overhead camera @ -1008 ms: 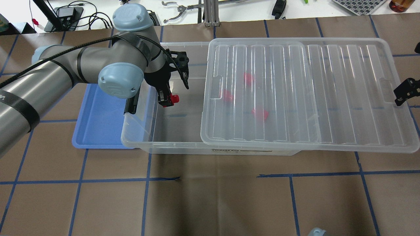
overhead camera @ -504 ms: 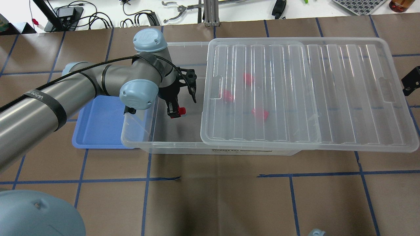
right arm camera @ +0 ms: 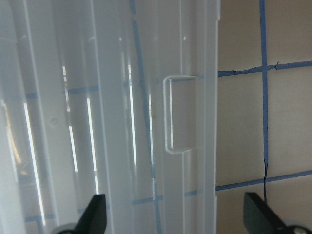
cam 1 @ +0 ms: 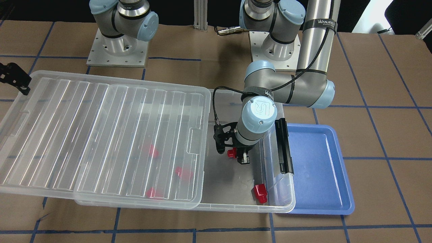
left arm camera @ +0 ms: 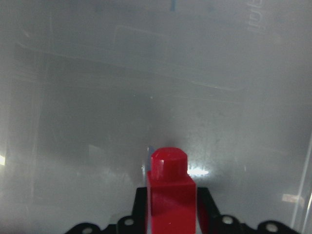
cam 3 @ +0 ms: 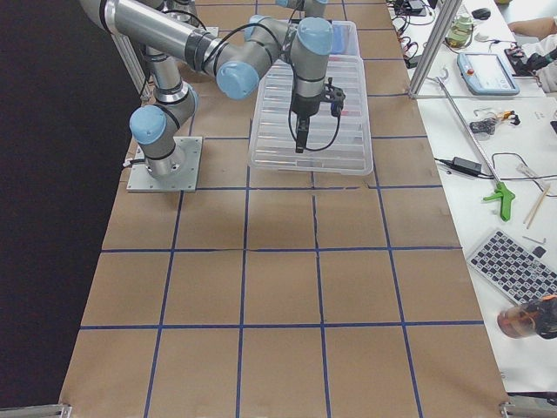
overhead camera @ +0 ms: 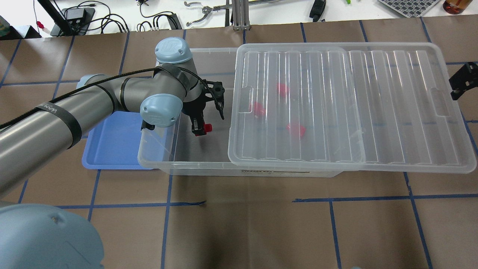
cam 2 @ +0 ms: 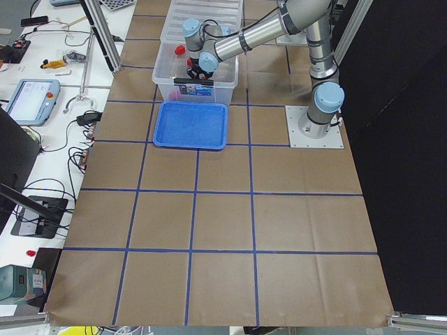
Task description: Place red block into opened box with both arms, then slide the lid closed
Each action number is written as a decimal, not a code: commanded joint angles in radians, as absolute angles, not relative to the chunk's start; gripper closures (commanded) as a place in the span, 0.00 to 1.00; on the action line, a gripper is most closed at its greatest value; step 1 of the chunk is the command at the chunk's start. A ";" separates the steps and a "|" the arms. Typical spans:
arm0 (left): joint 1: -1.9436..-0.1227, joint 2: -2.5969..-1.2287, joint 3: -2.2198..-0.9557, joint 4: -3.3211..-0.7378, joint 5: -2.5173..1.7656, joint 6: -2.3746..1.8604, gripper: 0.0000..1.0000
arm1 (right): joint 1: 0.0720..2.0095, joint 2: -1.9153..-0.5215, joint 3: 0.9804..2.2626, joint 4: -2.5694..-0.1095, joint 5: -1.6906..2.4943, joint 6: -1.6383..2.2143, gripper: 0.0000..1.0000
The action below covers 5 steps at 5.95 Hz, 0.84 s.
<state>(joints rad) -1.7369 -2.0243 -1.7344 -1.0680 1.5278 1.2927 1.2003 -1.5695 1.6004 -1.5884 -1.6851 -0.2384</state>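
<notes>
My left gripper [overhead camera: 199,129] is shut on a red block [overhead camera: 207,127], low inside the uncovered end of the clear box [overhead camera: 186,163]. The left wrist view shows that block [left arm camera: 168,187] between the fingers, over the box floor. The ridged clear lid [overhead camera: 373,104] covers the rest of the box and overhangs its right end. Three more red blocks [overhead camera: 296,129] lie under the lid, and another red block [cam 1: 260,194] rests in the open end's far corner. My right gripper [overhead camera: 462,80] hangs open at the lid's right end, near its tab recess [right arm camera: 178,112].
A blue tray [overhead camera: 112,138] lies against the box's left short side, where the black bar clip [cam 1: 282,145] sits. Brown paper with blue tape lines covers the table. Cables, tools and a keyboard lie along the far edge.
My left arm has lowered the red block into the open end. My right gripper has shifted toward the far side at the lid's right end.
</notes>
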 commanded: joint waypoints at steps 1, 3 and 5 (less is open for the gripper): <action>-1.733 -2.025 -1.730 -1.065 1.529 1.292 0.37 | 1.360 -1.568 1.502 -1.468 -1.633 -0.018 0.00; -1.706 -1.946 -1.686 -1.151 1.531 1.287 0.15 | 1.484 -1.571 1.491 -1.459 -1.580 0.064 0.00; -1.678 -1.846 -1.535 -1.445 1.529 1.302 0.03 | 1.528 -1.572 1.493 -1.457 -1.537 0.110 0.00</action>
<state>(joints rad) -1.6892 -1.8904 -1.6113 -1.2945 1.5292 1.2988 1.5046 -1.5713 1.4920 -1.4580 -1.5493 0.0964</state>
